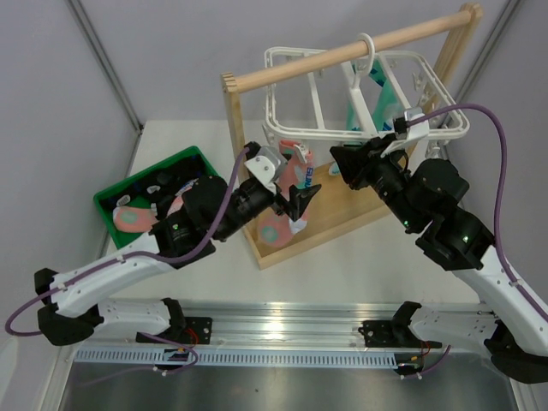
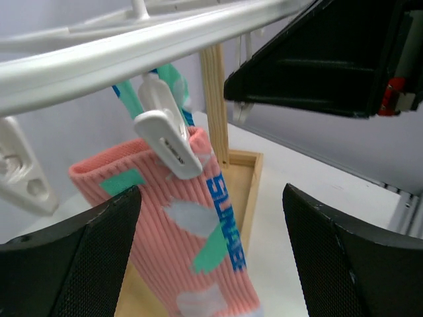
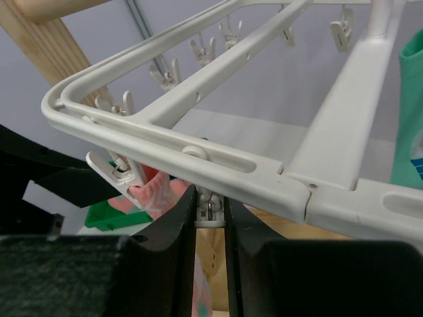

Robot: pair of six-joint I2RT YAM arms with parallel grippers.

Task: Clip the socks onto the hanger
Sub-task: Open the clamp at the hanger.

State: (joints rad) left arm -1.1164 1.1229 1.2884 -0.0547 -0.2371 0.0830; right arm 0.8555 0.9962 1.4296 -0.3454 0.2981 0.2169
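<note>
We count at least two items done. A salmon-pink sock (image 2: pixel 198 264) hangs by its cuff from a white clip (image 2: pixel 168 142) under the rail of the white grid hanger (image 3: pixel 198 155). It sits in the middle of the left wrist view, with its pale spots and teal patches turned toward us. From overhead it is at centre frame, dangling in front of the wooden rack (image 1: pixel 342 60) that carries the hanger's hook.

The left gripper (image 2: pixel 211 198) is released. Its two fingers stand wide apart on either side of the sock at the bottom of that view and hold nothing.

The right gripper (image 3: pixel 210 198) reaches in from the right. Its fingers are drawn close together at the bottom centre of its own view, with a neighbouring clip (image 3: pixel 210 210) in the narrow slit between them. We read this as a pinch on that clip, though the angle does not let us confirm that both pads are pressing it.

More work remains. In the green bin (image 1: pixel 184 156), at the left of the overhead view, we can see another pink sock (image 1: pixel 130 219) with a teal patch and black socks (image 1: pixel 167 181) with white marks, none of them clipped. A teal-green sock (image 1: pixel 381 90) hangs at the upper right of the hanger. We judge the task to be early, with at least two socks up and the next clip being readied.
</note>
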